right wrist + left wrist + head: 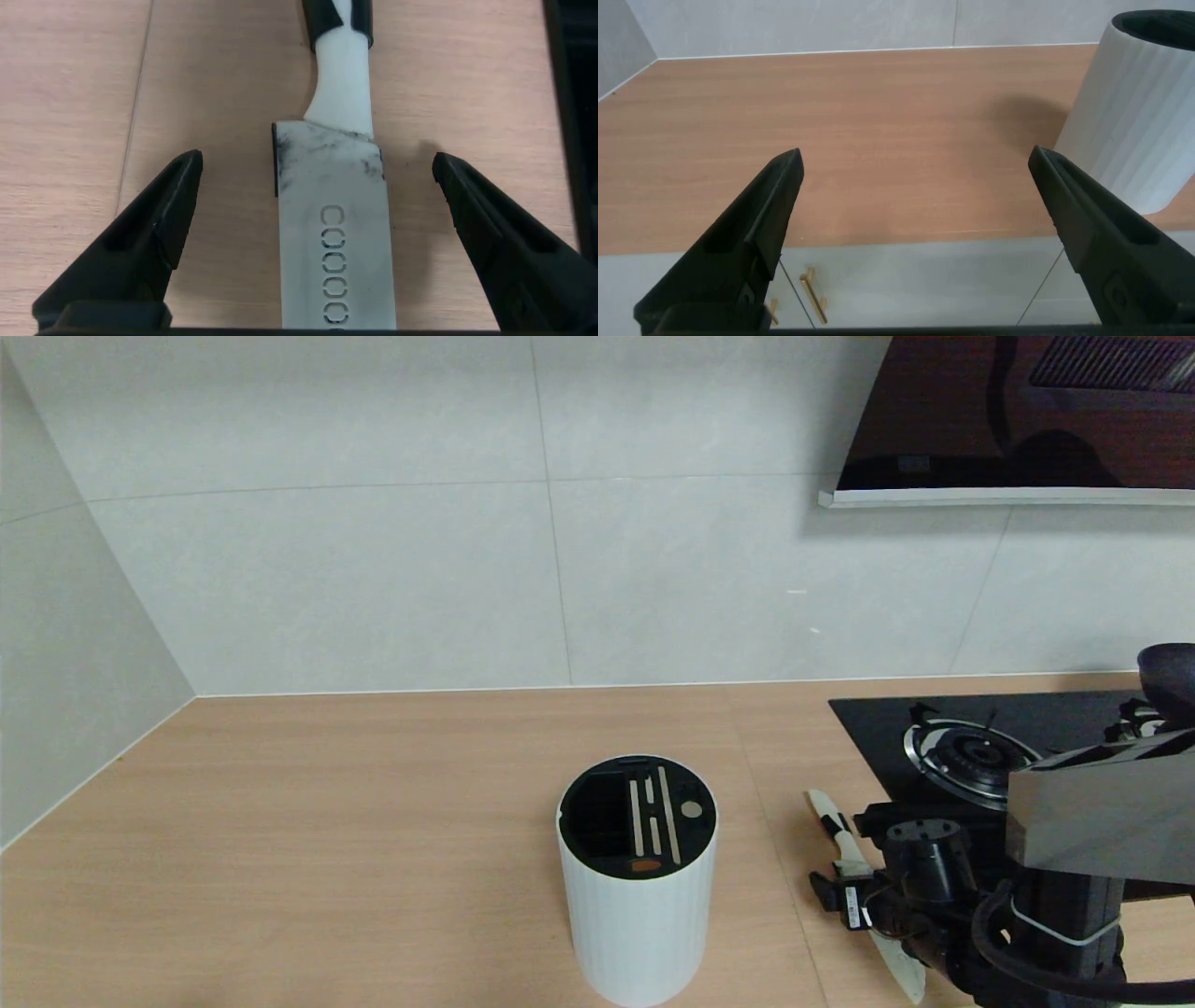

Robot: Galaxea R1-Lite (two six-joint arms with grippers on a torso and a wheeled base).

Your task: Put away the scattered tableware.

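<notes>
A knife with a white blade and a white-and-black handle lies flat on the wooden counter, just left of the stove. My right gripper hangs low over it, open. In the right wrist view the knife lies between the fingers of the right gripper, where blade meets handle. A white ribbed utensil holder with a black slotted top stands at mid-counter. My left gripper is open with nothing in it, at the counter's front edge, with the holder off to one side.
A black gas stove with a burner ring takes up the right end of the counter, under a dark range hood. Tiled walls close off the back and the left. Cabinet handles show below the counter's front edge.
</notes>
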